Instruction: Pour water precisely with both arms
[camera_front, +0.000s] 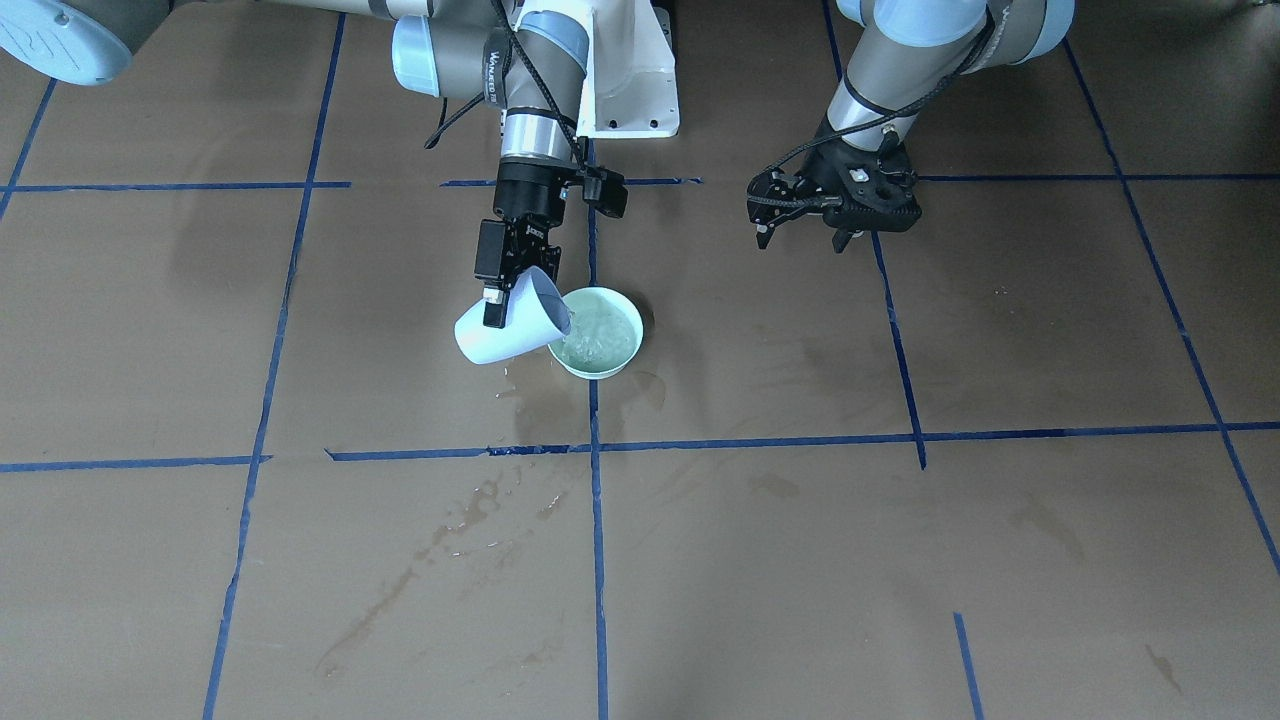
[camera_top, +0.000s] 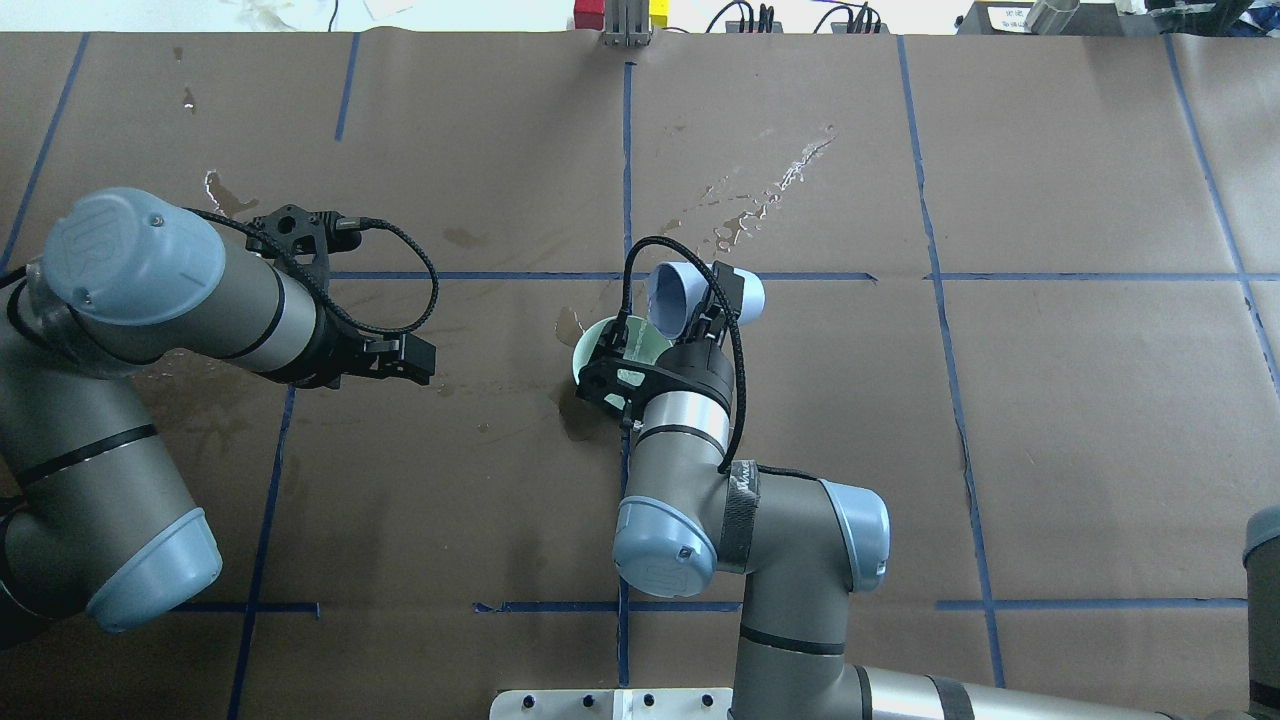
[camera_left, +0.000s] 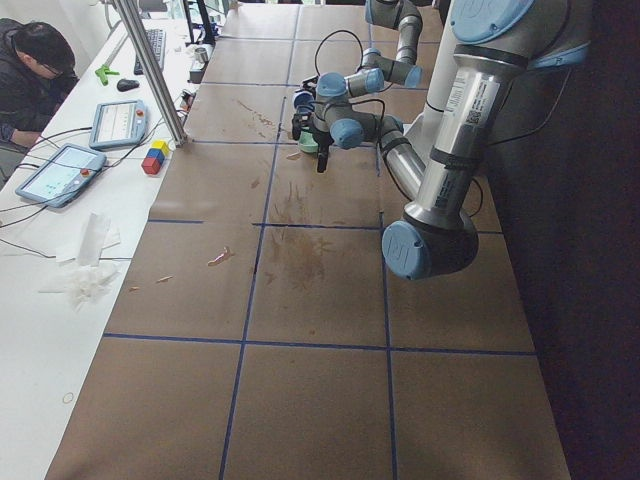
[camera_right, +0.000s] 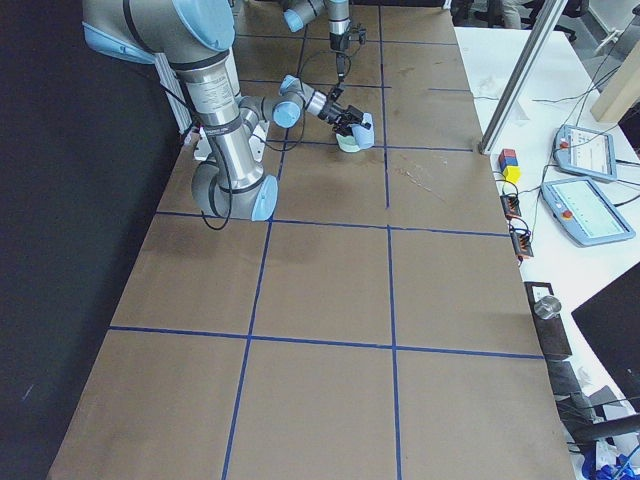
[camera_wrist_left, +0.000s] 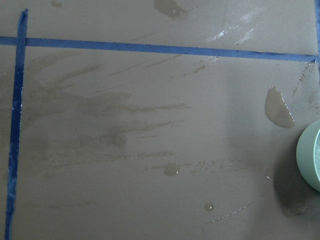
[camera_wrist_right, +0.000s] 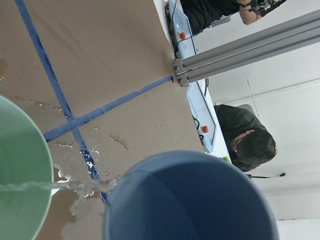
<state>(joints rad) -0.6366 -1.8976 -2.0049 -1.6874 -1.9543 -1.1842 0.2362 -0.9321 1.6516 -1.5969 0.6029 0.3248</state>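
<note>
Right gripper (camera_front: 505, 300): clamped across the body of the pale blue cup, both fingers on the outside; holding it well off the table.
Left gripper (camera_front: 800, 238): fingers apart, nothing between them; hanging over the table (camera_front: 1000, 330), well apart from the action.
Cup (camera_front: 505, 335): tipped far over, mouth turned toward the green bowl, lip right at the bowl's near edge.
Bowl (camera_front: 610, 372): sitting flat beside the crossing of the blue tape lines, open to the pour, touched by neither gripper.
Water (camera_front: 598, 338): rippling and glinting in the bowl; from the right wrist view, running as a thin clear stream (camera_wrist_right: 50, 186) off the cup's lip and over the green rim.
Puddles (camera_front: 530, 395): dark wet patches on the brown paper just beside the bowl, more streaks farther out; another blot next to the bowl in the left wrist view (camera_wrist_left: 277, 107).
Step in hand: the pour itself, and by the look of it late on, judging from the steep tilt and the bare blue inside of the cup.
Next move: calls for easing the cup back upright slowly, lip kept over the bowl so the last drops land inside.
Watch for: dribble down the cup's outer wall, or a knock against the unheld bowl.
</note>
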